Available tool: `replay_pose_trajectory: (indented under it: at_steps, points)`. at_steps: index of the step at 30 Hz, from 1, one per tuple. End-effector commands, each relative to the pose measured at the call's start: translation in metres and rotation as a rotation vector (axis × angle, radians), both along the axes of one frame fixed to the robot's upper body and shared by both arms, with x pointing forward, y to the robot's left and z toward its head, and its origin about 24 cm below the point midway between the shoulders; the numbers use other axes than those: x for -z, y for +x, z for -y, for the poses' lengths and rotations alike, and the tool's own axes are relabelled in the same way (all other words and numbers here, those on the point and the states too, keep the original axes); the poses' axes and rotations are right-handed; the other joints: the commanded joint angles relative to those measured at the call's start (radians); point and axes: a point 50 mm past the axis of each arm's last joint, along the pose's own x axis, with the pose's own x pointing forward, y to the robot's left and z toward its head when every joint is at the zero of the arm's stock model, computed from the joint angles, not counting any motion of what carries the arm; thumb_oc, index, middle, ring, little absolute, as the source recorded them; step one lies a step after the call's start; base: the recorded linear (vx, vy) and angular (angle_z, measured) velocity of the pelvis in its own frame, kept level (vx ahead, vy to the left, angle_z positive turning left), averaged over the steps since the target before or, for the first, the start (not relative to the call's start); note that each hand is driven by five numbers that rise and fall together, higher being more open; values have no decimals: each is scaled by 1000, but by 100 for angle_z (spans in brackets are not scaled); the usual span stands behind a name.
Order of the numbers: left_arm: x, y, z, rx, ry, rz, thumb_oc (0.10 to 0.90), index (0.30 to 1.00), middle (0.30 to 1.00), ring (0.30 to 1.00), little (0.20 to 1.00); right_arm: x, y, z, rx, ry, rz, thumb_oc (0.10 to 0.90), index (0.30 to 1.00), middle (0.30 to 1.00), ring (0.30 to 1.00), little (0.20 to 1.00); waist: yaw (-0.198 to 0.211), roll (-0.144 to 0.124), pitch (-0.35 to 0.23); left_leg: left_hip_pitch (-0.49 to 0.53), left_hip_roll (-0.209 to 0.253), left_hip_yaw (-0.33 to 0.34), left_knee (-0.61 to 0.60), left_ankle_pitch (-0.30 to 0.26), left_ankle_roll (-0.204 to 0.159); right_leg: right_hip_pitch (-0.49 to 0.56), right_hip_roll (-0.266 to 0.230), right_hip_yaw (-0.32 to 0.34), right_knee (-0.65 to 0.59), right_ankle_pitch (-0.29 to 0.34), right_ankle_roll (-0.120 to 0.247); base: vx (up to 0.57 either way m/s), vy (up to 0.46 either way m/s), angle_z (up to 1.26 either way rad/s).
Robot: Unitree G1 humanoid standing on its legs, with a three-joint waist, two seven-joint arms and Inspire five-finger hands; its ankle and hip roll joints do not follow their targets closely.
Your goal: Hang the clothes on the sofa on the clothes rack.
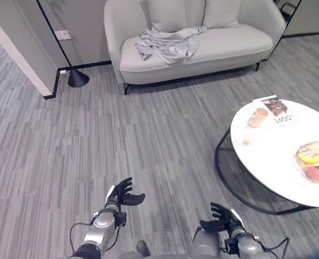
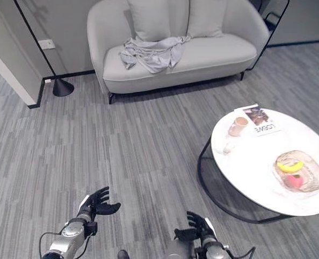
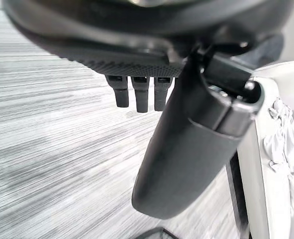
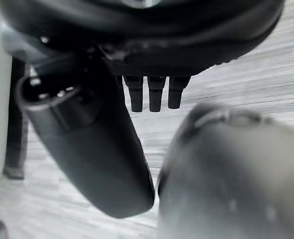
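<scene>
A crumpled light grey garment [image 1: 169, 44] lies on the seat of a pale two-seat sofa [image 1: 224, 51] at the far side of the room, and it shows too as the garment [image 3: 281, 147] in the left wrist view. My left hand [image 1: 122, 193] hangs low over the carpet, far from the sofa, fingers relaxed and holding nothing. My right hand [image 1: 223, 217] is also low and near me, open and empty. The black stand [image 1: 77, 77] with a cone base rises left of the sofa.
A round white coffee table [image 1: 272, 156] on a black frame stands at the right, carrying a cup [image 1: 258, 117], a booklet and a bowl of fruit [image 1: 313, 161]. A wall corner [image 1: 46, 89] juts out at the left. Grey carpet lies between me and the sofa.
</scene>
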Motion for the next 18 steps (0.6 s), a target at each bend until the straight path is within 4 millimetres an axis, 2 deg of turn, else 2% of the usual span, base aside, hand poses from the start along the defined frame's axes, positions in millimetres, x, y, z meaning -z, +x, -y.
replay_pose_trajectory:
  at_steps: [1, 3, 4, 5, 6, 8, 9, 10, 11, 12, 13, 14, 15, 16, 18]
  points:
    - [-26, 27, 5, 25, -18, 177, 800, 900, 900, 900, 900, -15, 20, 6, -29, -46, 91, 800, 900, 900, 900, 900, -56, -57, 46, 105, -49, 25, 2, -115, -73, 99, 68, 46, -265, 186, 35, 362, -175, 13]
    - [-26, 25, 11, 33, -51, 182, 800, 900, 900, 900, 900, -14, 14, 8, -32, -45, 80, 800, 900, 900, 900, 900, -55, -52, 44, 144, -42, -2, 2, -95, -92, 114, 99, 60, -265, 197, 32, 682, -400, 28]
    - [-25, 25, 14, 40, -61, 179, 800, 900, 900, 900, 900, -14, 12, 11, -26, -49, 78, 800, 900, 900, 900, 900, -57, -45, 40, 152, -22, -26, 55, -58, -108, 138, 120, 73, -265, 205, 13, 547, -368, 20]
    - [-25, 25, 14, 40, -62, 179, 800, 900, 900, 900, 900, -14, 12, 11, -26, -49, 78, 800, 900, 900, 900, 900, -59, -44, 41, 153, -19, -27, 56, -58, -110, 140, 121, 70, -265, 203, 12, 378, -314, 19]
    - [-25, 25, 17, 37, -77, 182, 800, 900, 900, 900, 900, -13, 11, 15, -23, -61, 70, 800, 900, 900, 900, 900, -59, -41, 41, 141, 8, -42, 126, -30, -120, 168, 136, 75, -265, 210, 0, 357, -358, 27]
    - [-25, 25, 18, -1, -123, 185, 800, 900, 900, 900, 900, -15, 13, 21, -18, -70, 74, 800, 900, 900, 900, 900, -56, -35, 44, 59, 121, -63, 440, 108, -164, 245, 175, 34, -265, 169, -60, 593, -732, 48]
    - [-28, 26, 17, -20, -156, 200, 800, 900, 900, 900, 900, -19, 14, 30, 7, -79, 90, 800, 900, 900, 900, 900, -33, -46, 54, -36, 228, -29, 744, 228, -195, 329, 210, -6, -265, 92, -127, 650, -855, 49]
    - [-28, 24, 16, -24, -159, 195, 800, 900, 900, 900, 900, -20, 14, 32, 3, -89, 88, 800, 900, 900, 900, 900, -21, -52, 60, -65, 271, 0, 852, 238, -202, 369, 233, -5, -265, 52, -153, 667, -780, 31]
    - [-28, 22, 15, -23, -156, 189, 800, 900, 900, 900, 900, -24, 18, 35, -18, -115, 93, 800, 900, 900, 900, 900, 8, -55, 73, -122, 298, 7, 916, 223, -210, 413, 254, -1, -265, 14, -175, 475, -394, 8]
    - [-26, 20, 14, -30, -159, 182, 800, 900, 900, 900, 900, -25, 20, 37, -31, -140, 92, 800, 900, 900, 900, 900, 24, -63, 78, -185, 293, 16, 941, 199, -209, 441, 252, 14, -265, -2, -178, 482, -281, -32]
    - [-25, 18, 15, -36, -165, 171, 800, 900, 900, 900, 900, -27, 23, 39, -65, -179, 87, 800, 900, 900, 900, 900, 48, -68, 77, -240, 288, 14, 891, 168, -204, 468, 257, 17, -265, -21, -176, 298, -115, -44]
    - [-25, 18, 15, -36, -165, 170, 800, 900, 900, 900, 900, -27, 22, 39, -65, -180, 86, 800, 900, 900, 900, 900, 47, -69, 76, -239, 285, 14, 889, 167, -204, 468, 256, 16, -265, -23, -175, 514, -97, -27]
    - [-24, 14, 12, -55, -171, 167, 800, 900, 900, 900, 900, -38, 35, 36, -117, -216, 136, 800, 900, 900, 900, 900, 74, -77, 65, -296, 289, 30, 725, 162, -201, 509, 251, 25, -265, -47, -160, 345, -30, -4]
    - [-24, 13, 12, -55, -171, 166, 800, 900, 900, 900, 900, -38, 34, 36, -117, -216, 135, 800, 900, 900, 900, 900, 75, -81, 65, -291, 283, 33, 718, 164, -200, 510, 246, 25, -265, -47, -158, 501, -4, 2]
    - [-23, 11, 11, -49, -156, 162, 800, 900, 900, 900, 900, -46, 43, 37, -167, -261, 168, 800, 900, 900, 900, 900, 95, -78, 54, -306, 251, 36, 412, 184, -191, 544, 229, 12, -265, -74, -132, 520, 120, -16]
